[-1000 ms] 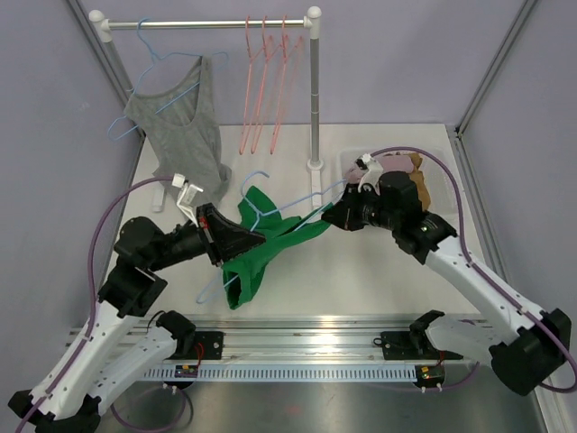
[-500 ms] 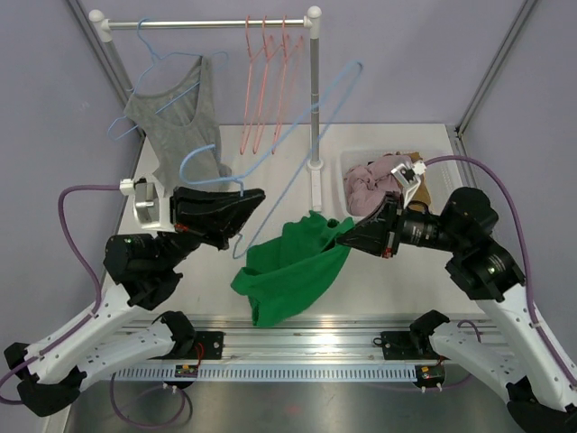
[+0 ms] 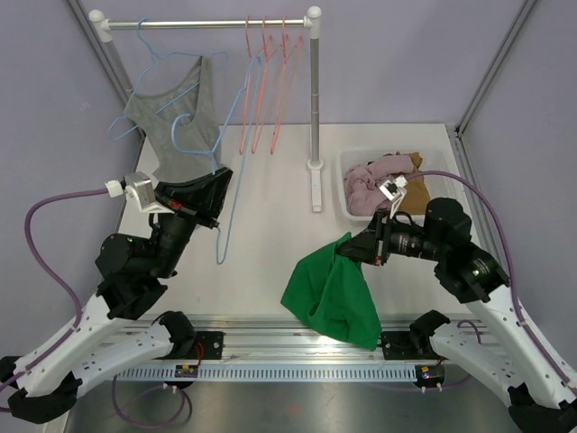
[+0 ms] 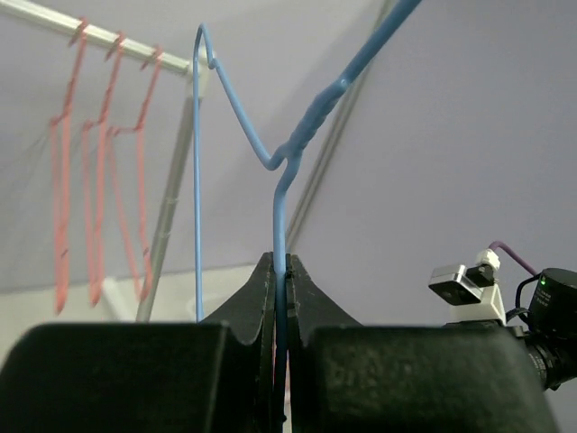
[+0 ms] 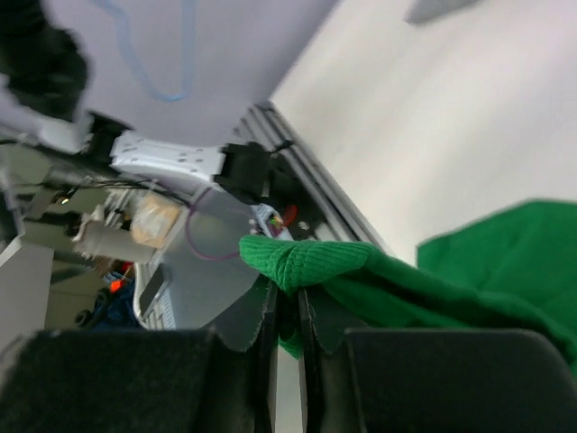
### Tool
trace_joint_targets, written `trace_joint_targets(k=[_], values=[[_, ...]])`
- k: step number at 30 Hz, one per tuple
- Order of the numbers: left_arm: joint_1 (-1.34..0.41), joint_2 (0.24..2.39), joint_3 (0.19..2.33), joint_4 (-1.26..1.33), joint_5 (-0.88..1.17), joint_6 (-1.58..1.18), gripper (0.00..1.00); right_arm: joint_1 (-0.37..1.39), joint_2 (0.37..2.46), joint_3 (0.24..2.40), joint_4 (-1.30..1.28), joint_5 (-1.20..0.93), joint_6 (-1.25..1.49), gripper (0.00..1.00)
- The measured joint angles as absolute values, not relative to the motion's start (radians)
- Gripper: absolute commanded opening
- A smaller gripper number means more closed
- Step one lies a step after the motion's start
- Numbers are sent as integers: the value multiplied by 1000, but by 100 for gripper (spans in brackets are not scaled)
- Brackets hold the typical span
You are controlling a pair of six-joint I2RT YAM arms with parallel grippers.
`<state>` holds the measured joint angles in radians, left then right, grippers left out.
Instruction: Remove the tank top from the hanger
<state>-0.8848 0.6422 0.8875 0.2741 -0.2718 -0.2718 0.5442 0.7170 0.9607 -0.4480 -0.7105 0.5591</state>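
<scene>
The green tank top (image 3: pixel 332 293) hangs free of the hanger from my right gripper (image 3: pixel 348 244), which is shut on a bunched ribbed edge (image 5: pixel 306 260) of it; its lower part drapes over the table's front edge. My left gripper (image 3: pixel 222 175) is raised at the left and shut on the wire of the bare blue hanger (image 3: pixel 236 144). In the left wrist view the hanger's wire (image 4: pixel 279 207) runs up from between the closed fingers (image 4: pixel 280 263). The hanger's shoulder end reaches up near the rack.
A clothes rack (image 3: pixel 314 90) stands at the back with several red hangers (image 3: pixel 266 81) and a grey tank top (image 3: pixel 176 122) on another blue hanger. A white bin (image 3: pixel 346 162) of clothes sits at the right, behind my right arm.
The green tank top came off the hanger. My right gripper carried it up and to the front right. My left gripper swung the bare hanger left, toward the rack.
</scene>
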Motion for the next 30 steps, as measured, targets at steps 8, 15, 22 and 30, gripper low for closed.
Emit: trace_joint_targets(k=[8, 15, 22, 30], values=[[-884, 458, 887, -160, -510, -370, 0, 697, 834, 847, -541, -367, 554, 4], [-884, 577, 983, -462, -607, -393, 0, 815, 1003, 756, -572, -168, 575, 99], [-780, 775, 1180, -569, -509, -389, 0, 819, 923, 779, -636, -35, 569, 100], [-540, 994, 1375, -612, -278, -382, 0, 819, 645, 809, -678, -2, 569, 100]])
